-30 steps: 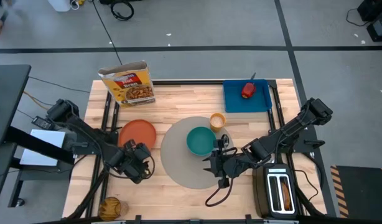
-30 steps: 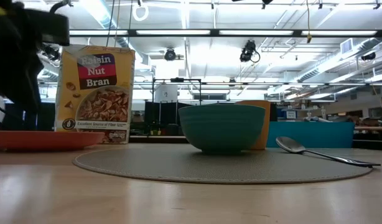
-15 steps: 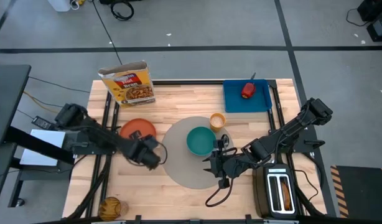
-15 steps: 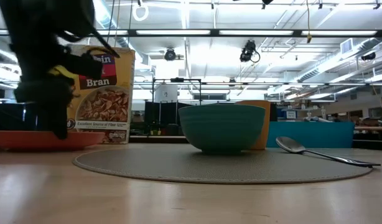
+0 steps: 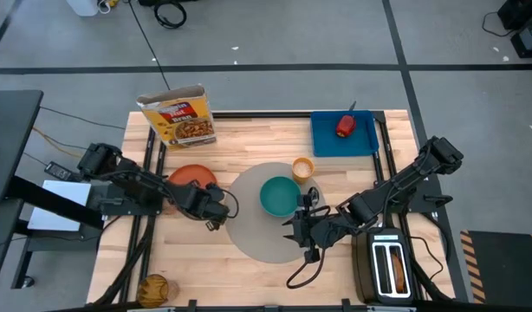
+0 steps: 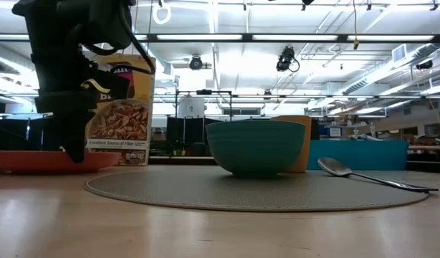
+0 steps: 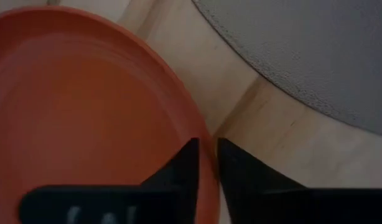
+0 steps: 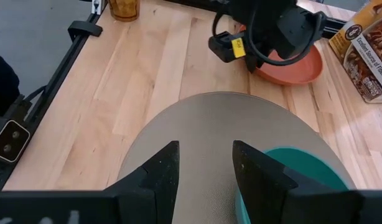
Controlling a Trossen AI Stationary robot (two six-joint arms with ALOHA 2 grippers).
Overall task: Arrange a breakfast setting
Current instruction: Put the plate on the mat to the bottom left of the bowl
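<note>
Orange plastic, by the look of it: the orange plate (image 5: 190,178) lies on the wooden tabletop (image 5: 249,277) toward its left edge, just beside the large round grey mat (image 5: 266,234) without touching it. In the left wrist view we see the left gripper (image 7: 206,163) pinched onto the plate's rim (image 7: 178,112) on the mat side, one finger over the rim and one outside it, the gap between them narrow and the rim between them. We judge the plate light and stiff, smooth enough to slip, so a rim pinch suits it, but it may tilt or swing when lifted from one side.

On the mat sits the teal bowl (image 5: 279,196), toward the mat's far side, with the small orange cup (image 5: 301,168) just off the mat's far rim and the metal spoon (image 6: 370,176) lying on the mat to the bowl's right. The right gripper (image 5: 302,227) hovers over the mat's near-right part, its fingers partly apart and holding nothing.

Open room lies on the mat's near-left part and on the bare wood toward the near edge. The cereal box (image 5: 179,117) stands at the far-left corner, the toaster (image 5: 387,267) at the near-right corner, the red apple (image 5: 345,126) on the blue board (image 5: 325,139) at the far right.
</note>
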